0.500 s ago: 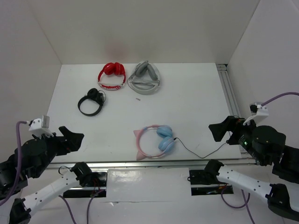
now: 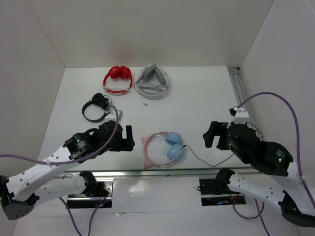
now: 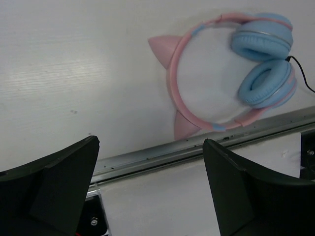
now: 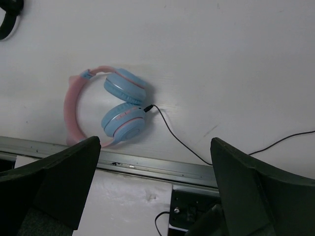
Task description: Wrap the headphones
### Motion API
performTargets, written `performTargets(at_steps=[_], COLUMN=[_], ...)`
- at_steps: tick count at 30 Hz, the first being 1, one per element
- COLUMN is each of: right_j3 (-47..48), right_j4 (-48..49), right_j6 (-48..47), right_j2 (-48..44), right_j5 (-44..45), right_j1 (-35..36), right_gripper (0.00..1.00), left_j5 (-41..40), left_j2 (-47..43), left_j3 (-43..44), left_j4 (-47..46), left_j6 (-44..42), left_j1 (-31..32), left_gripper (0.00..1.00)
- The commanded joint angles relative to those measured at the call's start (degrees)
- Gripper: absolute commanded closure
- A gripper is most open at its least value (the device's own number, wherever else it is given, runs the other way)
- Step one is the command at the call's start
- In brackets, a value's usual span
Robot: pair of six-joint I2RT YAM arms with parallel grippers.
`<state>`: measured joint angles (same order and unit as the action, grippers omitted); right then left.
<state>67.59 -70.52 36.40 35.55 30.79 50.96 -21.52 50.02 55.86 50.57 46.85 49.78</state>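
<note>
Pink-and-blue headphones flat on table, cable seemingly loose, left gripper and right gripper both spread wide

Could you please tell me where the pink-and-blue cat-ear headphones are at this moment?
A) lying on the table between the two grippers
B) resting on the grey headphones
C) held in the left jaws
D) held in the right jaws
A: the headphones lie flat on the table, with the left gripper and the right gripper on either side, jaws open and touching nothing.
</note>
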Motion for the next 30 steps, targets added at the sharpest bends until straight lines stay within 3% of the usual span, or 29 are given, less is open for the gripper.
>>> performTargets(at_steps=[1,8,18,19,20,26,27,30], right_j3=[-2.1,-6.0,-6.6,-6.6,-6.6,-6.6,-6.6,-6.6], right_j4=[7.8,11.6,12.8,12.8,12.8,12.8,13.4,13.4], right_j6=[0.3,-1.5,-2.7,-2.7,-2.7,-3.2,-3.2,-3.2], right_j2=[0.0,-0.6,-0.6,-0.6,-0.6,-1.7,-1.7,-1.7], right_j5=[-2.6,-4.9,-6.8,-6.8,-6.8,-6.8,-6.8,-6.8], right_j1=[-0.2,-0.2,-0.2,-0.2,-0.2,-0.2,-0.2,-0.2], right_gripper=[0.00,0.00,0.00,0.00,0.00,0.00,0.00,0.00], left_j5=[5.2,8.0,3.4,2.7,1.8,1.1,1.1,0.6], left_j2=[-0.7,8.5,28.5,31.9,33.5,40.8,42.3,43.4], left_j3=[-4.4,-14.1,-10.9,-10.2,-9.5,-8.9,-8.2,-7.7], left_j4=[-11.6,-26.1,-30.0,-30.0,-29.2,-29.7,-29.1,-27.7], left_j6=[4.5,7.7,11.9,12.9,13.4,16.2,16.2,17.4], left_j1=[2.7,4.4,4.9,4.9,4.9,5.4,6.1,6.6], left_gripper=[0.00,0.00,0.04,0.06,0.15,0.28,0.36,0.50])
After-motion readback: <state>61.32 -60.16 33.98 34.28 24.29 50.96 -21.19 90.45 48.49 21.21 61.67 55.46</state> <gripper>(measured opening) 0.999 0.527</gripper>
